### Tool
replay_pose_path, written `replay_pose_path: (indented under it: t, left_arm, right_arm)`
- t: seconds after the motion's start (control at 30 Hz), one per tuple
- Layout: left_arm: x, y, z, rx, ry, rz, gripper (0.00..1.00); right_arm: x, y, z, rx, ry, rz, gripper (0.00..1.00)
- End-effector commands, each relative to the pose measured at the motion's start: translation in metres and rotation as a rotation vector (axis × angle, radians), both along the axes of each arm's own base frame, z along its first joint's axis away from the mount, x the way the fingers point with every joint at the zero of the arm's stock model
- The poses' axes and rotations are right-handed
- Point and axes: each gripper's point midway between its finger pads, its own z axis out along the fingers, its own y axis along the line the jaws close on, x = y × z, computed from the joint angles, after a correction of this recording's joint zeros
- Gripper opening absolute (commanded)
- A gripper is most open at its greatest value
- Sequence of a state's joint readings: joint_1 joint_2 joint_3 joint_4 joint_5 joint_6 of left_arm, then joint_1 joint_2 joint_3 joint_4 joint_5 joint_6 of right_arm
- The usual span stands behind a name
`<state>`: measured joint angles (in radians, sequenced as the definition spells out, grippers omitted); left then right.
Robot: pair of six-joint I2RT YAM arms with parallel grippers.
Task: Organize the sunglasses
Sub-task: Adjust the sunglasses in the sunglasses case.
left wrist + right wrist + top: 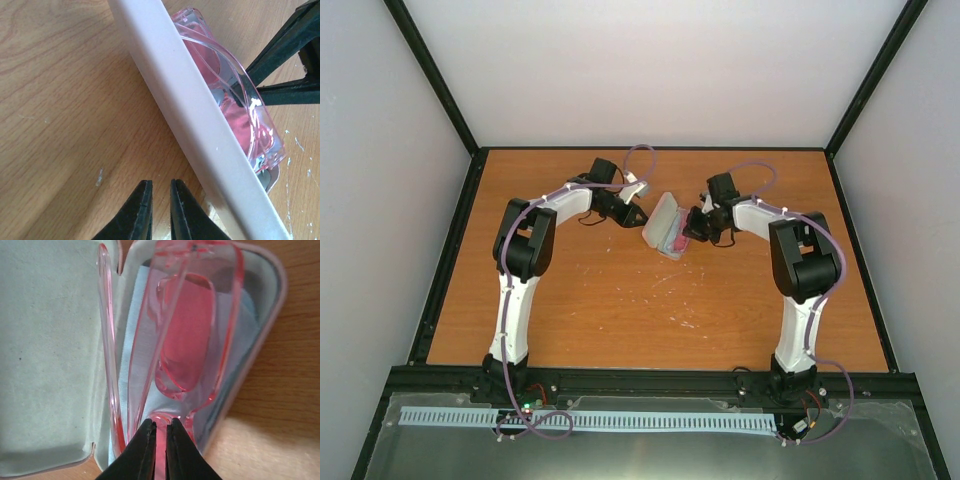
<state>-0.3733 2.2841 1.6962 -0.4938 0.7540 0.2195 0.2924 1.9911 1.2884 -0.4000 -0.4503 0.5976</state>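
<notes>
— Orange wood-grain table (pixel 620 320) first, we log that as the biggest thing. Black rail (pixel 448 255) along its edges.
— Agreed. Next the two arms: left arm (pixel 523 255) and right arm (pixel 807 262), both white and black, both bent inward toward the middle of the table's far half.
— Then the case (pixel 659 213) between them. We see it open: pinkish shell, lid standing up on the left arm's side, pale greyish lining inside.
— Contents?
— A light blue cloth (pixel 141 347) lies in the lower half. The sunglasses (pixel 186 335) sit on top of it, inside the case: translucent red-pink frame, arms folded, one end toward the right wrist camera. In the left wrist view we see them poke up past the lid's edge.
— Right gripper (pixel 161 424)?
— Fingers pinched nearly together on the middle of the frame, and pink shows in the slit between them. We mark it clamped on the sunglasses.
— Left gripper (pixel 161 184)?
— Fingers drawn together, thin slit, nothing in it. It sits low over the table just beside the outer face of the lid. Touching or not, we cannot tell.
— Small stuff?
— White flecks (pixel 685 322) scattered on the wood, nearer the case than the arm bases.
</notes>
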Motion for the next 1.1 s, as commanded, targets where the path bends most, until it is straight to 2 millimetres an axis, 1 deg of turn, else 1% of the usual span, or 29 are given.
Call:
replay_pose_path:
  t: [0.0, 0.17, 0.3, 0.43, 0.57, 0.63, 0.73, 0.8, 0.87, 1.07]
  left_arm:
    - [0.004, -0.008, 0.015, -0.033, -0.026, -0.011, 0.14]
    - [0.004, -0.007, 0.016, -0.032, -0.03, -0.011, 0.14]
    - [0.004, -0.007, 0.016, -0.032, -0.03, -0.011, 0.14]
    - [0.005, -0.007, 0.017, -0.032, -0.037, -0.011, 0.14]
    - [0.007, -0.008, 0.018, -0.032, -0.041, -0.009, 0.14]
    - [0.008, -0.008, 0.018, -0.032, -0.041, -0.009, 0.14]
    - [0.008, -0.008, 0.018, -0.032, -0.039, -0.007, 0.14]
    - [0.008, -0.009, 0.018, -0.034, -0.038, -0.008, 0.14]
    - [0.008, -0.009, 0.017, -0.033, -0.037, -0.008, 0.14]
    - [0.006, -0.008, 0.016, -0.031, -0.034, -0.008, 0.14]
  right_arm:
    - [0.0, 0.014, -0.015, 0.015, 0.031, 0.017, 0.09]
    - [0.001, 0.024, -0.018, 0.035, 0.036, 0.025, 0.08]
    - [-0.001, 0.023, -0.014, 0.024, 0.032, 0.032, 0.08]
    - [-0.008, 0.012, -0.003, -0.026, 0.025, 0.041, 0.11]
    - [-0.015, -0.006, 0.017, -0.075, 0.001, 0.025, 0.13]
    - [-0.016, -0.013, 0.027, -0.096, -0.018, 0.021, 0.13]
    - [-0.011, -0.016, 0.045, -0.094, -0.068, 0.012, 0.07]
    - [-0.004, -0.01, 0.053, -0.061, -0.103, 0.014, 0.04]
    - [0.004, -0.002, 0.057, -0.014, -0.124, 0.014, 0.03]
    - [0.024, 0.012, 0.044, 0.032, -0.11, 0.025, 0.03]
